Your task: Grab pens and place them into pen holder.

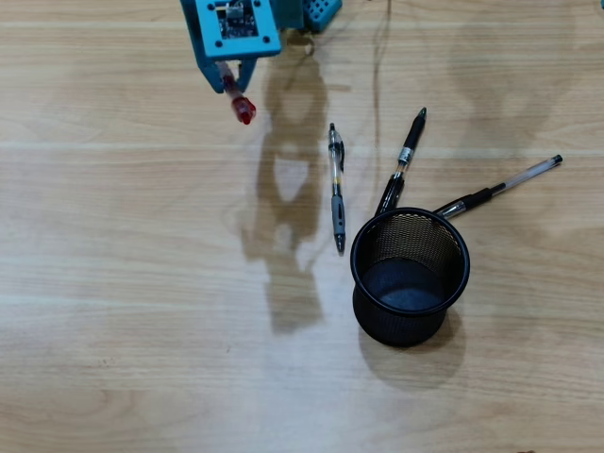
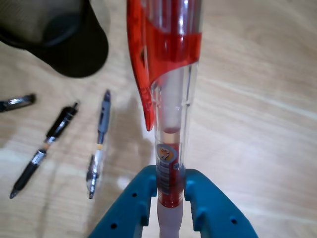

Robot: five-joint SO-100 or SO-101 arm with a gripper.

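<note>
Gripper (image 2: 171,191) pinches the red pen (image 2: 168,99) — lifted, at 11 o'clock in the overhead view. Transport step: pen holder (image 1: 410,274) sits at 4 o'clock, empty; three pens lie on the table beside it — next, carry over the rim, release.

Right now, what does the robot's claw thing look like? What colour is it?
The tool is bright teal-blue plastic. In the wrist view it has two chunky fingers with rounded tips and small round holes in them. In the overhead view the tool hangs from a boxy teal frame holding a small dark circuit board. A thin cable trails over the wooden table nearby.
</note>
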